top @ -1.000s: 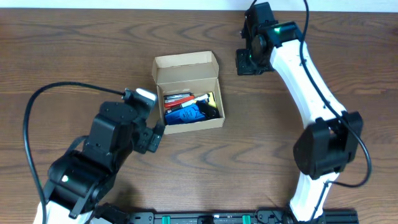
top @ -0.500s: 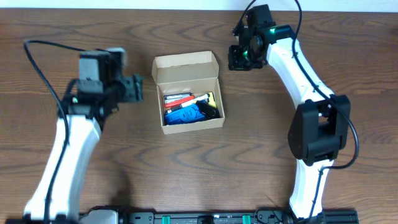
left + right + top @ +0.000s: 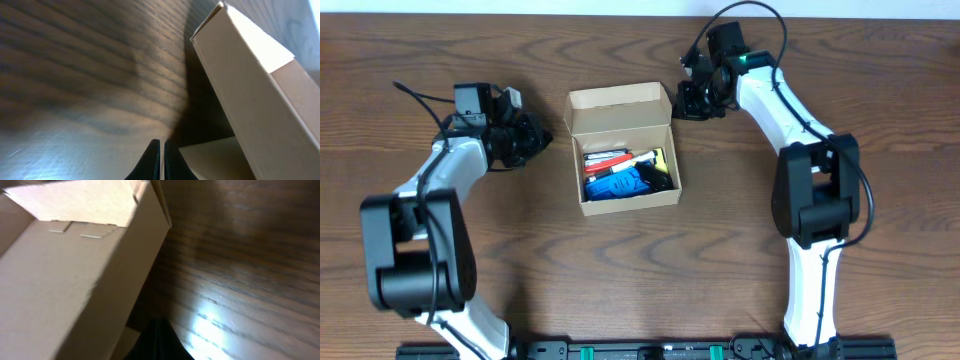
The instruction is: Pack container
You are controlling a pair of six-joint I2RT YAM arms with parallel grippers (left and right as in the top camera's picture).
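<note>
Left tool (image 3: 535, 140) and right tool (image 3: 692, 100) clenched, empty, box (image 3: 632, 196) just ahead of each, lid (image 3: 618, 108) up. Could shove box along surface (image 3: 900, 80) instead of folding lid.

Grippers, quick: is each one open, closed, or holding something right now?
Left gripper: closed, holding nothing.
Right gripper: closed, holding nothing.

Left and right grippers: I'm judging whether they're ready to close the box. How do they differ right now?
The left gripper sits clear of the container's side wall, with a gap between. The right gripper is close beside the open lid's edge. The left lines up roughly with where lid meets container, the right with the lid itself. Both have fingers shut and hold nothing.
</note>
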